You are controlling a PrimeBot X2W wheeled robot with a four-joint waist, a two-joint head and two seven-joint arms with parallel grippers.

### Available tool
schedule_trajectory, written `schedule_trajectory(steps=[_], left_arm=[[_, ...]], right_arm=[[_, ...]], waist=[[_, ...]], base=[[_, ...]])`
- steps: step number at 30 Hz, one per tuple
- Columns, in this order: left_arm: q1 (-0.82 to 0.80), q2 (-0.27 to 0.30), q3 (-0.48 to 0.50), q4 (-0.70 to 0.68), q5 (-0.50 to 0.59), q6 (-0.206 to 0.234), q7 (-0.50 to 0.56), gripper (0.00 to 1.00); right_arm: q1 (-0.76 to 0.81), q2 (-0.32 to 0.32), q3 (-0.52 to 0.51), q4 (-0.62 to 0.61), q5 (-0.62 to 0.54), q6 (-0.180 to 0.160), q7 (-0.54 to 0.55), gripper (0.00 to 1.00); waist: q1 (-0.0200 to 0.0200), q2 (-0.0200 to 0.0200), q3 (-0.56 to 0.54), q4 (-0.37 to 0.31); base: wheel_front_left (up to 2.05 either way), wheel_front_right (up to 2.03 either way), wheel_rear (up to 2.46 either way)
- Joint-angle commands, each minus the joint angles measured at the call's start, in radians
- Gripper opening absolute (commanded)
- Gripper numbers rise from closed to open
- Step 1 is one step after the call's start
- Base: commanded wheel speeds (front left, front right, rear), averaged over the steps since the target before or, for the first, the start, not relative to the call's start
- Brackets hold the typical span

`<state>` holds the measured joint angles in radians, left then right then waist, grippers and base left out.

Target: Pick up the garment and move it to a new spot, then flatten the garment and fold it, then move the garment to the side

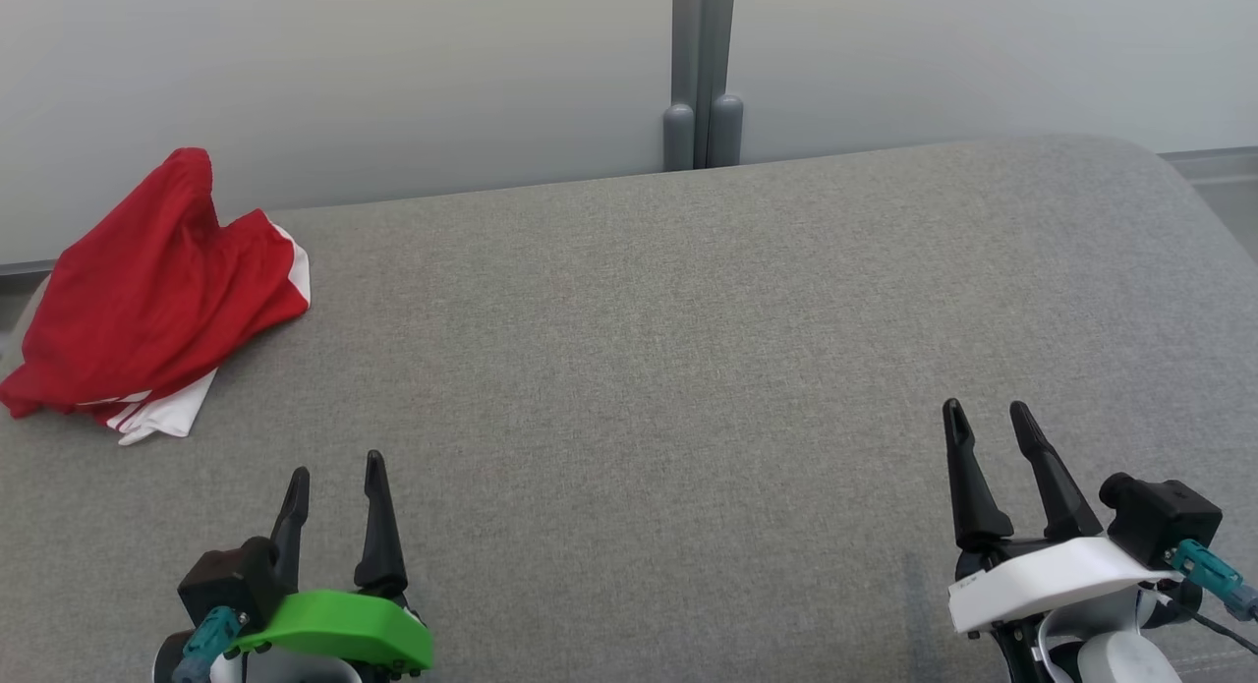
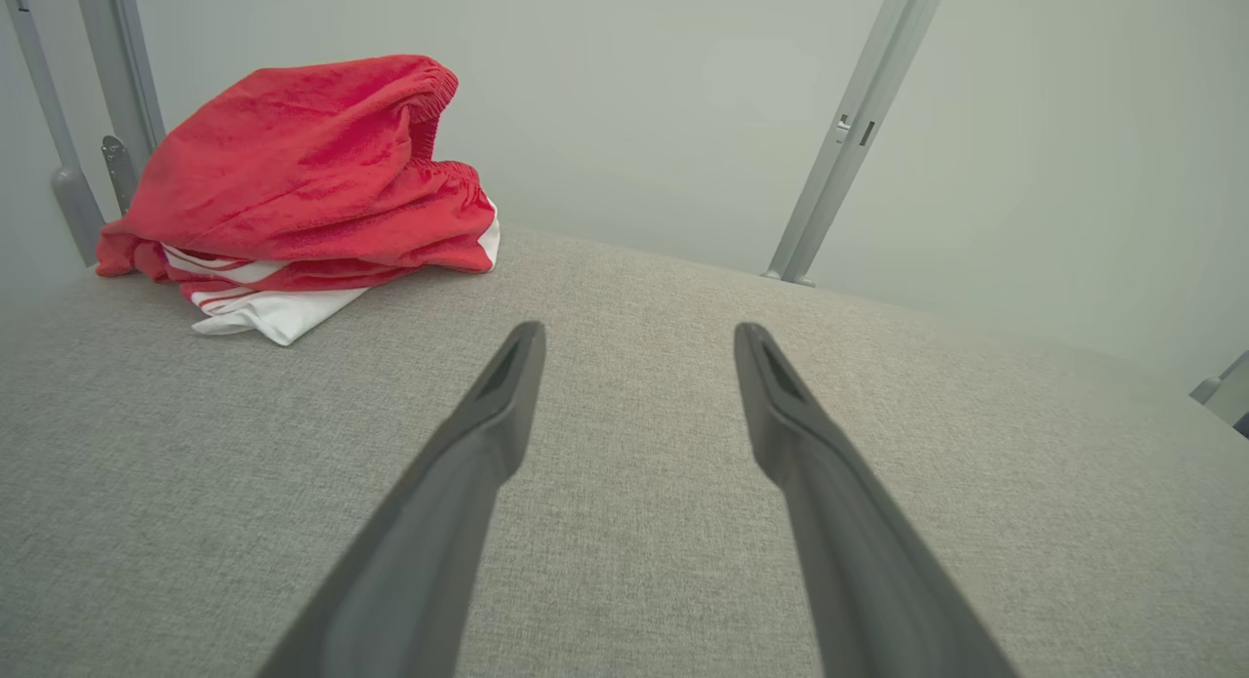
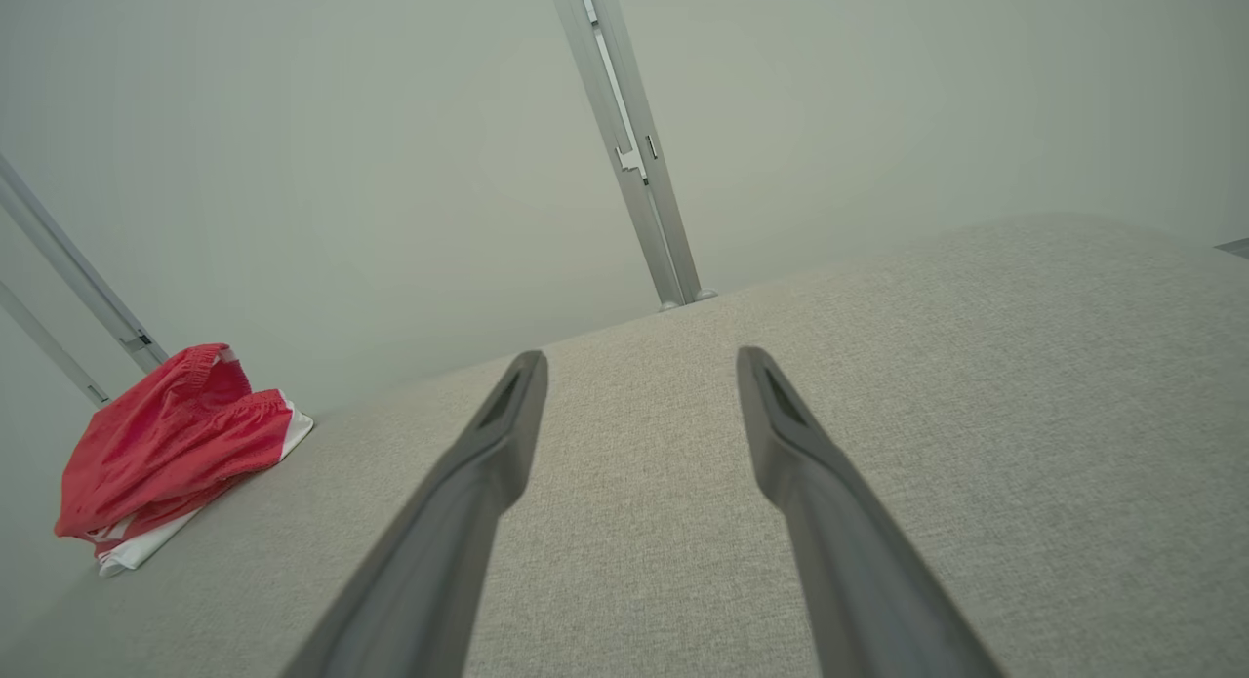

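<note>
Red garment [image 1: 147, 290] crumpled at far left, well ahead of left pincer [image 1: 334, 477]; both pincers spread, empty.

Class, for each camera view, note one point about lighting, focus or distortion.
Head view: soft even light, red garment sharp, barely any shadow on the grey cushion. Left wrist view: wide-angle stretch makes the jaws of the left gripper loom, softer towards the bottom edge. Right wrist view: the metal post slants, the wall looks hazy, no glare.
</note>
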<state>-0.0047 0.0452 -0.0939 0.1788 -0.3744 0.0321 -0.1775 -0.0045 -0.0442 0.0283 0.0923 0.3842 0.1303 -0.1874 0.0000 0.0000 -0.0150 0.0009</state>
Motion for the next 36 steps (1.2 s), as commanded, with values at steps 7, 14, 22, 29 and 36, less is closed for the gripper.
schedule_trajectory(steps=[7,14,22,29,36], left_arm=[[-0.007,0.007,-0.014,-0.003,0.083,0.007,-0.024,1.0],[0.003,0.007,-0.026,-0.014,0.147,0.015,-0.042,1.0],[0.017,0.008,-0.032,-0.021,0.194,0.023,-0.057,1.0],[0.028,0.008,-0.031,-0.012,0.233,0.036,-0.072,1.0],[0.039,0.008,-0.034,0.0,0.267,0.043,-0.084,1.0]], right_arm=[[0.015,-0.006,-0.004,-0.01,-0.078,0.001,-0.024,1.0],[0.019,-0.007,0.001,-0.016,-0.142,0.001,-0.039,1.0],[0.028,-0.008,0.007,-0.022,-0.197,0.001,-0.052,1.0],[0.041,-0.008,0.01,-0.03,-0.251,0.001,-0.064,1.0],[0.051,-0.008,0.015,-0.04,-0.304,0.001,-0.076,1.0]], waist=[[0.0,0.0,-0.003,0.002],[0.0,0.0,-0.006,0.001],[0.0,0.0,-0.01,0.002],[0.0,0.0,-0.016,0.003],[0.0,0.0,-0.022,0.004]], base=[[0.0,0.0,0.0],[0.0,0.0,0.0],[0.0,0.0,0.0],[0.0,0.0,0.0],[0.0,0.0,0.0]])
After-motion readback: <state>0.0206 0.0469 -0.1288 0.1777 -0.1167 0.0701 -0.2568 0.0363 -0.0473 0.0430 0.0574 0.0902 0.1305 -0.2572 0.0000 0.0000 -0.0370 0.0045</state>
